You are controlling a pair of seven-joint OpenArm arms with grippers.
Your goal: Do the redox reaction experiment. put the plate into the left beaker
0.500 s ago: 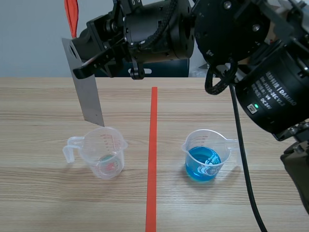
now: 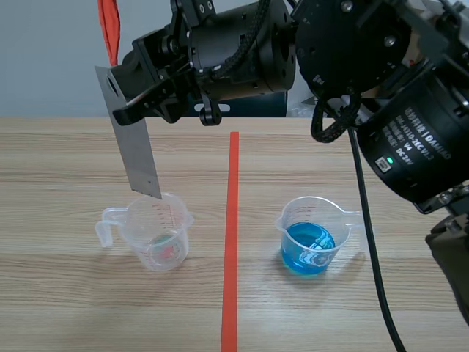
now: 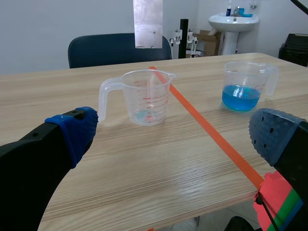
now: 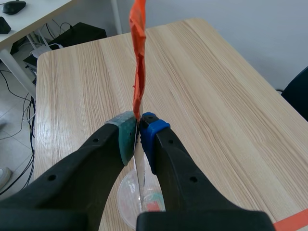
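A grey metal plate (image 2: pixel 134 139) with an orange tag (image 2: pixel 108 26) on its upper end hangs upright, slightly tilted. My right gripper (image 2: pixel 130 108) is shut on its upper part, with the arm crossing the top of the scene. In the right wrist view the plate (image 4: pixel 139 175) shows edge-on between the pads, and the gripper (image 4: pixel 139 132) is directly over the left beaker (image 4: pixel 129 204). The plate's lower end (image 3: pixel 148 24) is just above the rim of this clear beaker (image 2: pixel 156 231), which holds a small reddish bit. My left gripper (image 3: pixel 175 132) is open, low, facing the beaker (image 3: pixel 144 96) from a distance.
A second beaker (image 2: pixel 311 236) with blue liquid stands right of the orange tape line (image 2: pixel 231 242). A black cable (image 2: pixel 370 242) hangs beside it. A blue chair (image 3: pixel 110 48) stands beyond the table's far edge.
The right gripper has carried the plate slightly down and to the right, bringing its lower corner closer to the left beaker's rim. The beakers have not moved.
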